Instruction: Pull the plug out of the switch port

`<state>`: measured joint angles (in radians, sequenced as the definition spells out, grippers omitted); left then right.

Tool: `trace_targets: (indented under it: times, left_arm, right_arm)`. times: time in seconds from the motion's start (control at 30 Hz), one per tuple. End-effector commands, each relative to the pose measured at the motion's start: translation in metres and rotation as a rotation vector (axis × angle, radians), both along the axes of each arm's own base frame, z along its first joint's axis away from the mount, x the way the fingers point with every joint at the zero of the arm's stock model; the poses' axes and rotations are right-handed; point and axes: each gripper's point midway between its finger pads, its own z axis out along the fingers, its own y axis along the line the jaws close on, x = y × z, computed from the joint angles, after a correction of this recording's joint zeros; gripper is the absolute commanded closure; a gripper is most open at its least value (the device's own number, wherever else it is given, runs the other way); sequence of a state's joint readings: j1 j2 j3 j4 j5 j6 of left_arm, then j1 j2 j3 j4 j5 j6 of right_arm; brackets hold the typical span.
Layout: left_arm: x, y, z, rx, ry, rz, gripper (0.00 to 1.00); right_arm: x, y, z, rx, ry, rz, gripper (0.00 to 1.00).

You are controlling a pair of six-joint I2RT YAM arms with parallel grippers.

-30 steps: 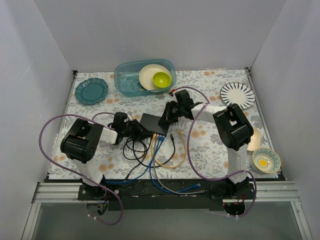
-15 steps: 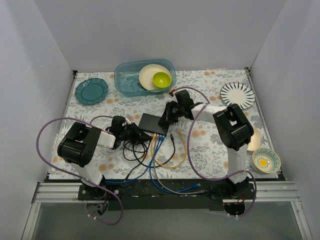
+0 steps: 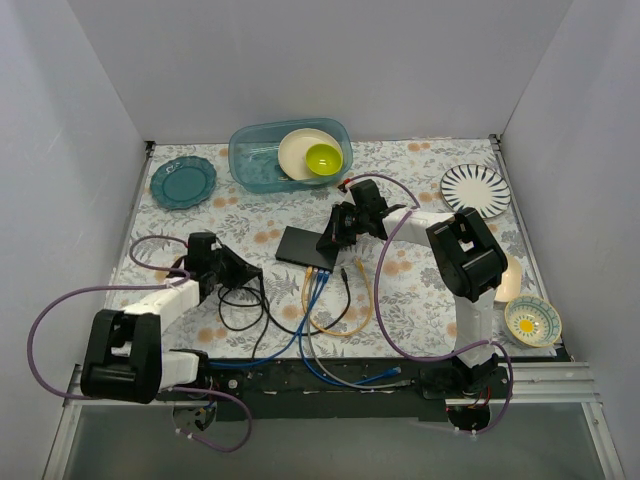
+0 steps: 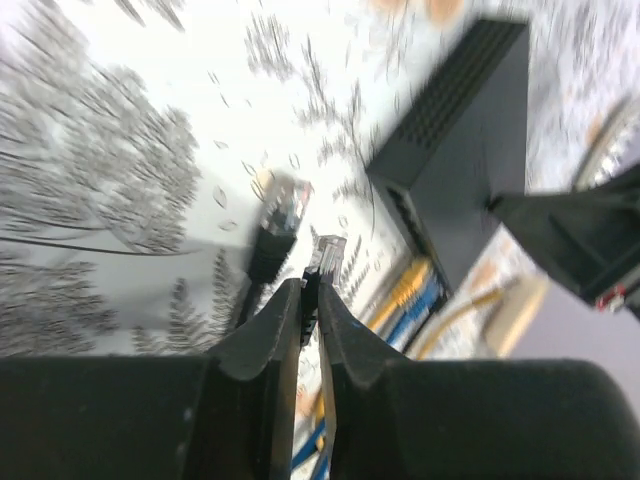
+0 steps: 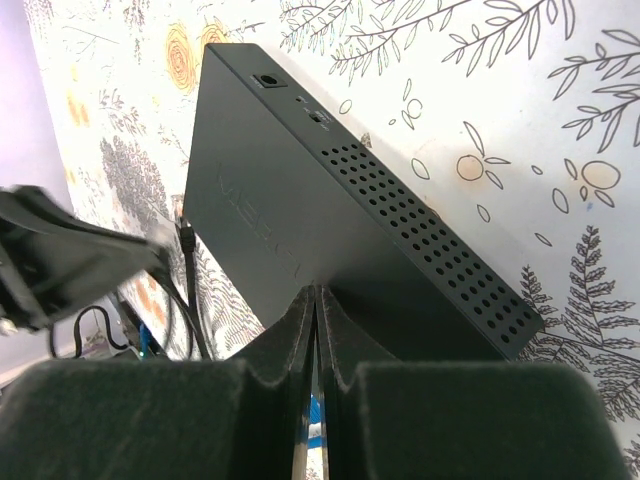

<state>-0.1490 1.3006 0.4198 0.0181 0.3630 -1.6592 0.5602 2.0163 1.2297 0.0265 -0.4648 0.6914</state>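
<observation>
The left tool (image 4: pixel 312 290) is clenched on the plug (image 4: pixel 328 255), a small clear plastic connector whose tip sticks out past the black fingertips. It hangs above the bench (image 3: pixel 420 290), well apart from the switch (image 4: pixel 455 150), so the plug looks to be free of its port. What seems left is to carry it clear and set it down. The grip should stay firm on the hard body rather than the thin cord behind it, and the path should run straight back from the port side so that the cord drags on nothing.

A black connector (image 4: pixel 277 225) lies loose on the bench just beside the held plug and must not be snagged. Blue and yellow cables (image 4: pixel 415 290) sit plugged in along the port edge.

The right tool (image 5: pixel 315 295) has its fingers pressed together with nothing between them. Its tips sit at the switch's flat top near the vented side, which looks like a steadying press. The switch is a matte black slab with rows of small holes. The bench cover is pale with a leaf print.
</observation>
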Motion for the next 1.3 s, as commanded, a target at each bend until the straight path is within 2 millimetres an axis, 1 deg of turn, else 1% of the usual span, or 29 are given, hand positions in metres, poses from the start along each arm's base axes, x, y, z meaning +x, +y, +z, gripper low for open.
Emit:
trace_targets:
  times: [0.0, 0.07, 0.1, 0.13, 0.17, 0.2, 0.23, 0.27, 0.3, 0.37, 0.4, 0.43, 0.5, 0.53, 0.57, 0.63, 0.67, 0.73, 0.77, 1.0, 1.17, 1.27]
  left_arm:
    - [0.008, 0.047, 0.018, 0.260, 0.009, 0.073, 0.79]
    - [0.016, 0.041, 0.031, 0.237, -0.030, 0.051, 0.68]
    - [0.026, 0.035, 0.042, 0.205, -0.070, 0.037, 0.60]
    - [0.030, 0.028, 0.049, 0.169, -0.089, 0.026, 0.56]
    - [0.032, 0.016, 0.058, 0.108, -0.109, -0.017, 0.52]
    - [0.041, 0.007, 0.068, 0.072, -0.149, -0.034, 0.46]
    - [0.043, 0.000, 0.073, 0.040, -0.160, -0.049, 0.35]
    - [0.043, -0.011, 0.078, 0.003, -0.171, -0.083, 0.30]
    - [0.043, -0.027, 0.080, -0.019, -0.191, -0.133, 0.29]
    - [0.040, -0.053, 0.084, -0.063, -0.218, -0.232, 0.34]
    - [0.030, -0.073, 0.080, -0.070, -0.204, -0.298, 0.37]
    - [0.025, -0.082, 0.065, -0.065, -0.160, -0.326, 0.43]
    - [0.017, -0.101, 0.058, -0.091, -0.157, -0.371, 0.50]
    - [0.013, -0.103, 0.048, -0.100, -0.130, -0.368, 0.54]
    - [0.008, -0.105, 0.042, -0.115, -0.119, -0.362, 0.55]
    - [0.005, -0.103, 0.030, -0.110, -0.093, -0.345, 0.55]
    - [0.001, -0.100, 0.019, -0.100, -0.069, -0.340, 0.55]
    - [0.001, -0.099, 0.010, -0.093, -0.052, -0.334, 0.55]
    - [0.000, -0.099, 0.002, -0.087, -0.032, -0.334, 0.56]
    - [0.014, -0.099, -0.019, -0.061, 0.000, -0.285, 0.60]
    - [0.022, -0.103, -0.026, -0.081, 0.012, -0.264, 0.64]
    - [0.022, -0.104, -0.031, -0.083, 0.022, -0.269, 0.67]
  right_arm:
    - [-0.031, -0.050, -0.066, -0.271, 0.140, -0.028, 0.90]
    - [-0.031, -0.051, -0.066, -0.274, 0.140, -0.028, 0.90]
    - [-0.030, -0.050, -0.065, -0.275, 0.136, -0.027, 0.90]
    - [-0.029, -0.050, -0.064, -0.277, 0.133, -0.025, 0.90]
    - [-0.028, -0.050, -0.063, -0.279, 0.133, -0.025, 0.90]
    - [-0.027, -0.051, -0.063, -0.282, 0.129, -0.025, 0.90]
    - [-0.026, -0.050, -0.061, -0.282, 0.123, -0.025, 0.90]
    - [-0.026, -0.051, -0.061, -0.282, 0.126, -0.026, 0.90]
    - [-0.026, -0.050, -0.060, -0.281, 0.124, -0.026, 0.90]
    - [-0.027, -0.050, -0.061, -0.282, 0.125, -0.024, 0.90]
    - [-0.027, -0.051, -0.062, -0.281, 0.127, -0.025, 0.90]
    - [-0.026, -0.051, -0.061, -0.281, 0.124, -0.026, 0.90]
    - [-0.028, -0.051, -0.062, -0.279, 0.131, -0.025, 0.90]
    - [-0.028, -0.051, -0.063, -0.276, 0.133, -0.025, 0.90]
    - [-0.029, -0.050, -0.063, -0.273, 0.134, -0.026, 0.90]
    - [-0.029, -0.050, -0.064, -0.271, 0.137, -0.029, 0.90]
    - [-0.028, -0.049, -0.064, -0.267, 0.137, -0.031, 0.90]
    - [-0.028, -0.048, -0.064, -0.264, 0.138, -0.030, 0.90]
    - [-0.027, -0.048, -0.064, -0.264, 0.139, -0.031, 0.90]
    - [-0.026, -0.046, -0.064, -0.258, 0.140, -0.028, 0.90]
    - [-0.027, -0.045, -0.064, -0.254, 0.147, -0.025, 0.90]
    - [-0.029, -0.047, -0.066, -0.259, 0.149, -0.023, 0.90]
